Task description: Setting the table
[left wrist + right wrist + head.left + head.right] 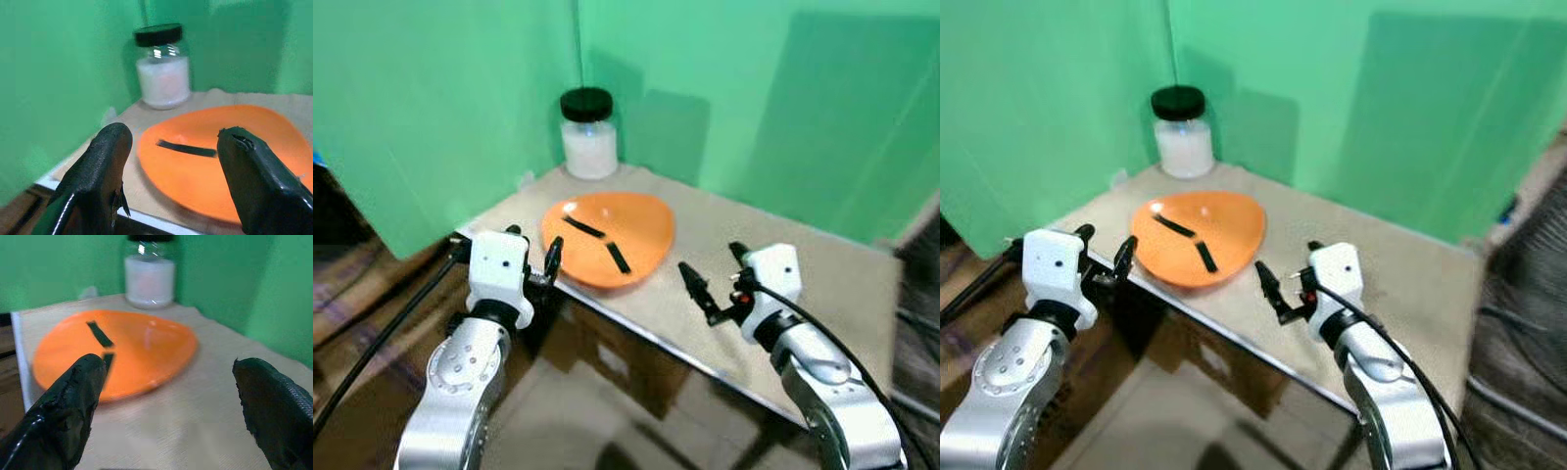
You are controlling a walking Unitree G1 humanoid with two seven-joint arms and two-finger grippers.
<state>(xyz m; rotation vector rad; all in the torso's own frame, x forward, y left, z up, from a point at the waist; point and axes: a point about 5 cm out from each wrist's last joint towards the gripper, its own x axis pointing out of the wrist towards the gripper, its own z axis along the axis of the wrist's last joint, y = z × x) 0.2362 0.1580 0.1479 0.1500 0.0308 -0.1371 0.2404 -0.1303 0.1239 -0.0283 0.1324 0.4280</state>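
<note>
An orange plate (617,230) with two black strips (618,257) on it lies near the table's front-left edge. Behind it in the corner stands a glass jar (589,135) of white powder with a black lid. My left gripper (533,257) is open at the table's left edge, just left of the plate, its fingers (100,166) framing the plate (220,156) and jar (163,68). My right gripper (715,277) is open over the table's front edge, a little right of the plate, its fingers (68,406) pointing toward the plate (122,350).
The beige table (754,245) stands in a corner of green screen walls (754,88). Cardboard boxes (607,357) sit below the table's front edge. A black cable (382,343) hangs along my left arm. Open tabletop lies right of the plate.
</note>
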